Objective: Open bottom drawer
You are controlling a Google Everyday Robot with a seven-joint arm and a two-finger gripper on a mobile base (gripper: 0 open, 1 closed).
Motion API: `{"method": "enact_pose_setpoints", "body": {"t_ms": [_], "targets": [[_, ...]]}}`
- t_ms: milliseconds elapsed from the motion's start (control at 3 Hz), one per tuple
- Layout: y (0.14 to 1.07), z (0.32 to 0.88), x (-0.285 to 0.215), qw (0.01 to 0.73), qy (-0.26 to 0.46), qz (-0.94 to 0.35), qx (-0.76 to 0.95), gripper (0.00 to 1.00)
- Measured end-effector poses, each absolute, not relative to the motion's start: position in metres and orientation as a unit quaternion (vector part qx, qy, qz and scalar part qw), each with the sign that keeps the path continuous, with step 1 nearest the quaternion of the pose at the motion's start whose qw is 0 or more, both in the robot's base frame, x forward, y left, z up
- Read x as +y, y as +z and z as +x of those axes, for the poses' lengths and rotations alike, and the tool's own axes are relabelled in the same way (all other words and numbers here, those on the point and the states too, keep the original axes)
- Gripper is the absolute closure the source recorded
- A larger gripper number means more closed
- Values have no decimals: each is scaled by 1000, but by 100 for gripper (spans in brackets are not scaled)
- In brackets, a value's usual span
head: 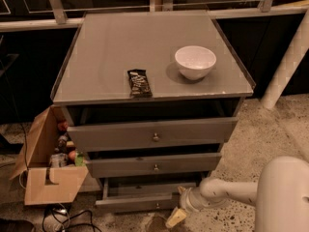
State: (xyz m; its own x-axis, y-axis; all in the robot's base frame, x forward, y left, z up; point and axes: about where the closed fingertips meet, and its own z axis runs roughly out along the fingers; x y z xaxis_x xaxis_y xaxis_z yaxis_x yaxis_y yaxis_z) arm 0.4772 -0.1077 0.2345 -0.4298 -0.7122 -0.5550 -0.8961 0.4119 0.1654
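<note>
The bottom drawer (137,202) is the lowest, narrowest grey front on the grey cabinet, with a small brass knob (157,206) at its centre. It stands pulled out past the two drawers above, and its shallow box shows behind the front. My gripper (175,218) is low at the drawer front's right end, just right of the knob, on a white arm coming in from the lower right. One pale fingertip (174,218) points down toward the floor.
The middle drawer (154,164) and top drawer (152,133) are also partly out. A white bowl (195,62) and a snack bar (139,83) sit on the cabinet top. An open cardboard box (50,170) with several items stands at the left. Cables (63,216) lie on the floor.
</note>
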Motion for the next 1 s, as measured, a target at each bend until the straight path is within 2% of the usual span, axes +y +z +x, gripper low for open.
{"method": "enact_pose_setpoints", "body": {"t_ms": [1000], "targets": [[196, 493, -113, 183, 224, -487, 824, 0]]}}
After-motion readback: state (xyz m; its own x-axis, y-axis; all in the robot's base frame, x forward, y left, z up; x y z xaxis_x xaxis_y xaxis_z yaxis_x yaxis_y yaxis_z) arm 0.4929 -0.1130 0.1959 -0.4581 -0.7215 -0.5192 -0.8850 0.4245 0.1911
